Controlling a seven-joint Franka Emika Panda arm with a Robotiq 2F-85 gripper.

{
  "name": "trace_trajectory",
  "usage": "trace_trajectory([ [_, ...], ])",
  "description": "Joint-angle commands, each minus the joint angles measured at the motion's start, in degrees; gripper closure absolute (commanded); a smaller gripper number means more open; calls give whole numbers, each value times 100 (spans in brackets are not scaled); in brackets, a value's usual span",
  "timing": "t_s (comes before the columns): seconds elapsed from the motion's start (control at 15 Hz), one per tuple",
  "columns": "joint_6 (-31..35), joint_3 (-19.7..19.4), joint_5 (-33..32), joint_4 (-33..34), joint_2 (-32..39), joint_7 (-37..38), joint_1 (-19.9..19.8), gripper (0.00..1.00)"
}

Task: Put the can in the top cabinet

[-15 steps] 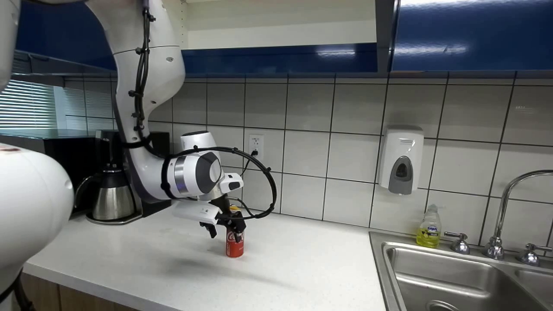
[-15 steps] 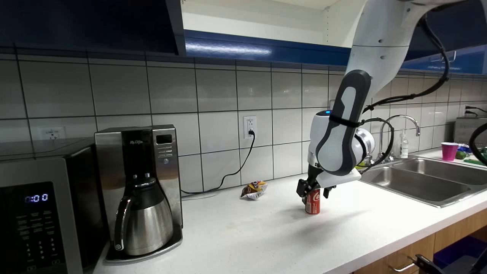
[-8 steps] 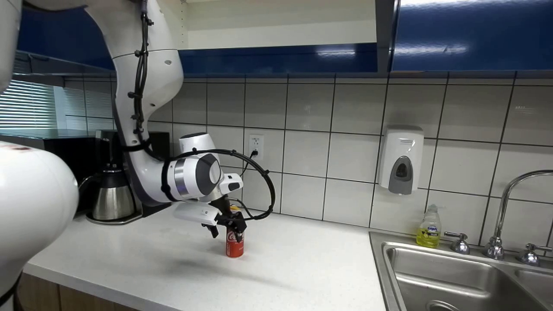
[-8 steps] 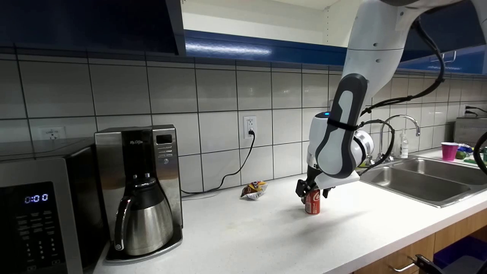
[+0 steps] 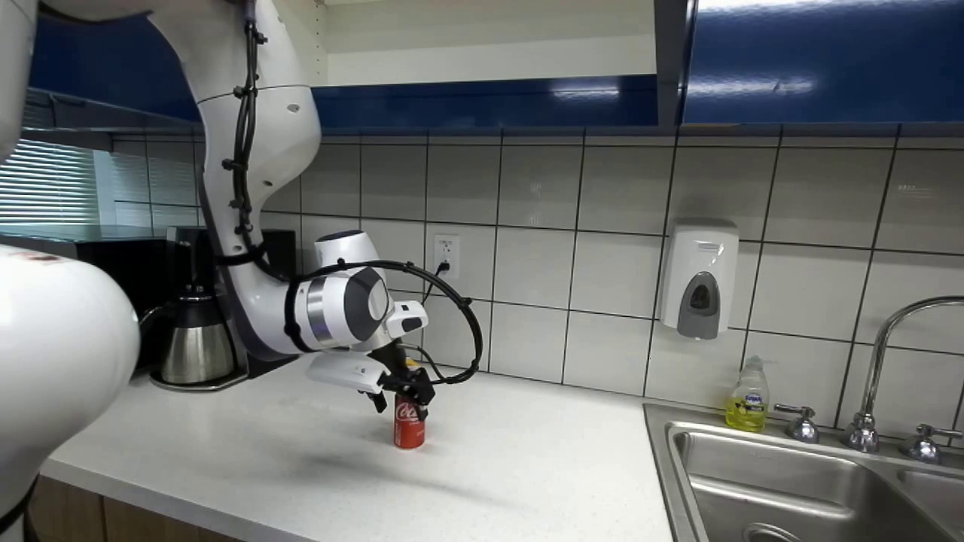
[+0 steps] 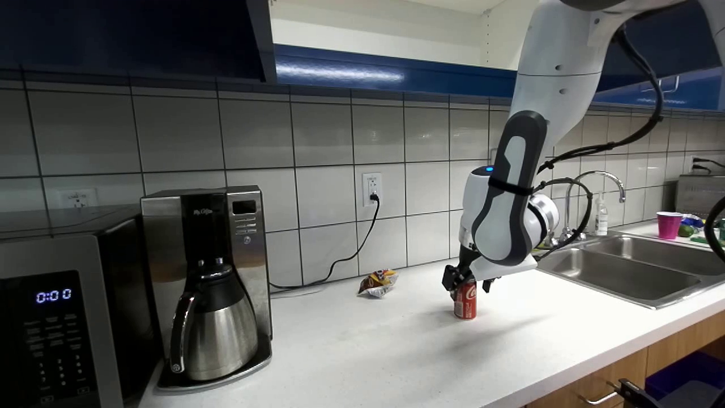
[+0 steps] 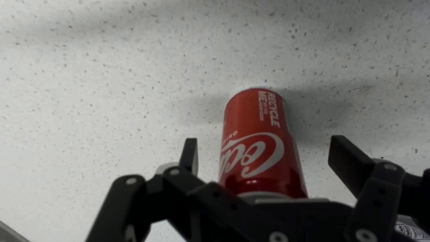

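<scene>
**Grasp not yet made: can [image 7: 258, 143] stands between spread fingers [image 7: 349, 164]**

Set wide apart and holding nothing, the fingers straddle the red can, with a strip of speckled bench [image 7: 117, 117] showing to its left and right in the wrist view. The can stands upright on the bench in both exterior views, its top partly hidden from above.

The job appears to have reached the grasp. The lining-up looks all but done, and over the far side of the bench the top cabinet [image 5: 489, 49] shows its pale interior, with no door across the part in view. Closing on the can, lifting it, carrying it up and setting it inside all seem left to do.

The arm [image 5: 263, 150] drops from the upper left in an exterior view, crossing in front of the cabinet's left side, then bends right low above the bench, the fingers slanting down over the can.

Farther out, a coffee maker [image 6: 249, 277] stands well to the left in an exterior view, a crumpled packet [image 6: 378, 283] lies between it and the can, and a sink [image 6: 617, 277] is at right.
</scene>
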Motion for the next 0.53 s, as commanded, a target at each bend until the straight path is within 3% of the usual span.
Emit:
trace_trajectory([
  [0.0, 186, -177, 36, 29, 111, 148, 168, 0],
  [0.47, 298, -351, 65, 72, 198, 202, 325, 0],
])
